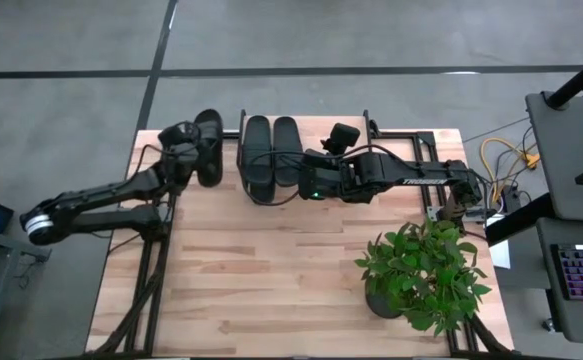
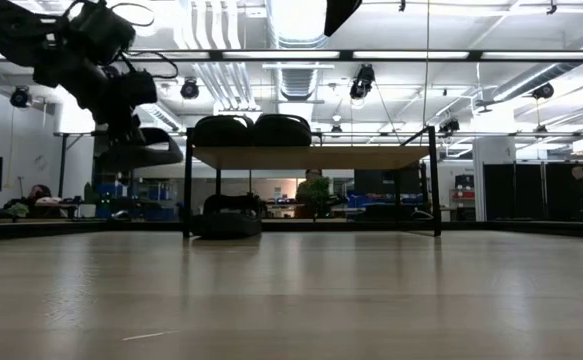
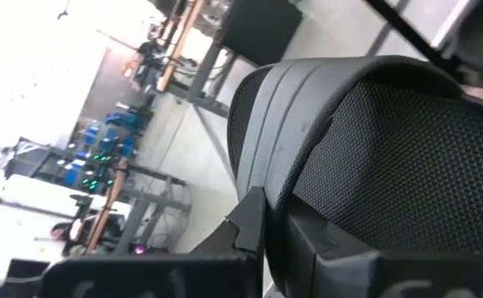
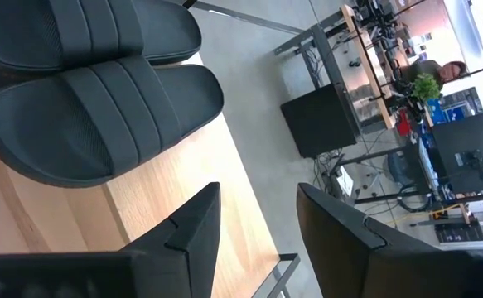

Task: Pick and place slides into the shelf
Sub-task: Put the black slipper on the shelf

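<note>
Four slides by my count. Going left to right: one is up in the air off the left end of the shelf (image 1: pixel 396 135), pinched in the left gripper (image 1: pixel 193 150), which is clamped shut on that held slide (image 1: pixel 209 145). In the low view it hangs level with the top board, just beside the frame, not resting on anything. Next, a pair of slides (image 1: pixel 271 155) sits side by side on the top board at its left end, touching each other. The fourth slide (image 2: pixel 229 215) only shows clearly in the low view, on the table under the shelf near its left legs. It could be more than one shoe down there, hard to tell from that angle.

The right gripper (image 1: pixel 316 185) hovers over the top board just right of the pair, with its jaws apart and nothing between them. The plant (image 1: pixel 421 270) sits well clear, near the front right corner of the table (image 1: pixel 251 280).

Handling-wise, these look like light foam or rubber: matte, a bit grippy, bendy in the sole but not fragile. My guess is the sole edge or the wide strap is the spot to grab; the left wrist view shows the fingers (image 3: pixel 249 228) biting right where the ribbed strap meets the textured footbed. A long sole held at one end will probably droop and swing a bit, so I'd go in slow.

One shelf, one plant, two arms.
</note>
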Controlling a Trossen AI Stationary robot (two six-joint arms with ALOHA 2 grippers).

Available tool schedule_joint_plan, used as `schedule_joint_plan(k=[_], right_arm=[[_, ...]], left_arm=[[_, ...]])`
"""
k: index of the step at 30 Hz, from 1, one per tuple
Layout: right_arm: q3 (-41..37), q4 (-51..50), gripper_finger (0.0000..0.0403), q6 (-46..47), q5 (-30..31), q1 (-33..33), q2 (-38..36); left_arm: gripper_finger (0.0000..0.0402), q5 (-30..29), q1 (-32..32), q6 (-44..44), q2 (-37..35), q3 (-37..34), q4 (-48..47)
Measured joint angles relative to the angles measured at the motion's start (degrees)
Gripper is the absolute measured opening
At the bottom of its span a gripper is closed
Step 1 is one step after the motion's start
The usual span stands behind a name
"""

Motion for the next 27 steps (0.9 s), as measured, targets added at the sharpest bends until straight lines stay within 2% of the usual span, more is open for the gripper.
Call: schedule_joint_plan(k=[11, 18, 20, 25, 27], right_arm=[[0.0, 1.0, 0.015, -6.6, 0.0, 0.0, 0.0], [0.0, 5.5, 0.015, -11.0, -1.2, -0.4, -0.6], [0.0, 7.5, 0.015, -12.9, -4.5, -0.4, -1.0], [0.0, 12.7, 0.015, -22.2, -23.6, -0.3, -1.8], [0.0, 14.9, 0.015, -26.0, -28.9, -0.2, -1.8]], left_arm=[[0.0, -0.1, -0.6, 1.5, -5.0, 1.5, 1.8], [0.0, 10.1, -3.4, 3.0, -10.3, 2.1, 3.1], [0.0, 13.9, -4.2, 3.0, -12.1, 2.3, 3.1], [0.0, 25.8, -6.0, 2.8, -16.0, 2.4, 3.0], [0.0, 30.2, -6.5, 2.6, -17.2, 2.4, 3.1]])
